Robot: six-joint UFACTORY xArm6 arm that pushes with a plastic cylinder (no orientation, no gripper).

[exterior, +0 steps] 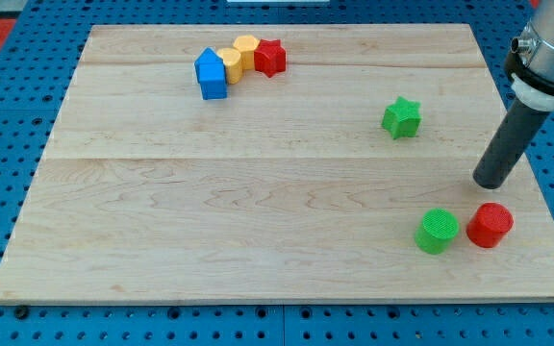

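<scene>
No jaws on this rig, so nothing is held: just a dark rod, my tip [493,182] down on the wooden board [258,231] near the view's right edge. Tip touches no block. Nearest is the red cylinder [490,225], just below it toward the view's bottom, with a small gap. Green cylinder [437,231] sits just beside the red one on the view's left, apart from it. Green star [402,117] is up and to the left of the tip, well apart. At the view's top left, 5 blocks in a cluster: blue triangle, blue cube, yellow heart [229,63], yellow hexagon [246,50], red star [270,57]. Blue pegboard [8,115] surrounds the board.
</scene>
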